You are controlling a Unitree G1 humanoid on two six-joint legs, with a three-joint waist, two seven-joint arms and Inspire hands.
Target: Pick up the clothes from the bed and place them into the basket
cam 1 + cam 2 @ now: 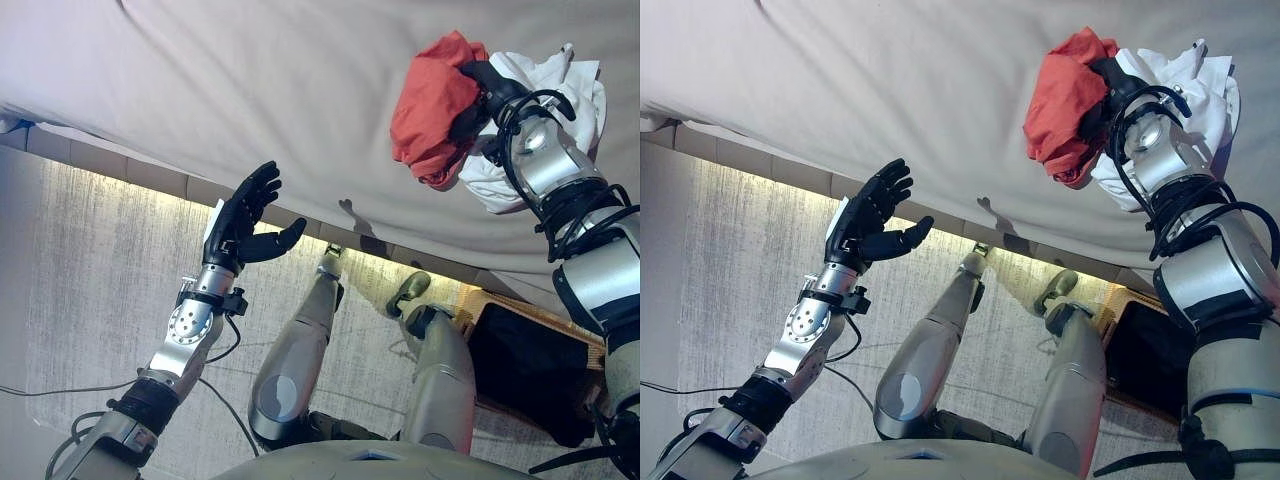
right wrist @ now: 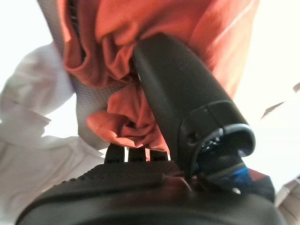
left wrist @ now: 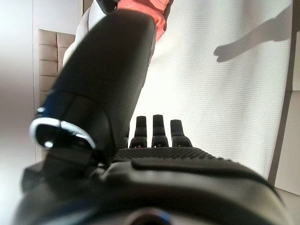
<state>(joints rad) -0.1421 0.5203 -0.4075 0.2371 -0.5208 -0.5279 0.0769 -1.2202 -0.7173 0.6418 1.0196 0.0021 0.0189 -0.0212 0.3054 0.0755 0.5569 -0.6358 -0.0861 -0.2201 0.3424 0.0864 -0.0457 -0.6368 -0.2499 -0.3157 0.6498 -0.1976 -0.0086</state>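
A red garment (image 1: 435, 100) lies bunched on the beige bed (image 1: 250, 90) near its edge, against a crumpled white garment (image 1: 575, 90). My right hand (image 1: 482, 98) is on the red garment, its thumb (image 2: 178, 79) and fingers curled into the folds (image 2: 117, 61). The white garment (image 2: 28, 117) touches the side of the hand. My left hand (image 1: 240, 220) is open and empty, held over the floor just off the bed's edge, fingers (image 3: 159, 131) straight. The wicker basket (image 1: 520, 308) stands on the floor under my right arm.
The basket holds something dark (image 1: 525, 370). A padded bed frame (image 1: 110, 165) runs along under the mattress edge. A pale grey textured rug (image 1: 90, 300) spreads to the left of the basket.
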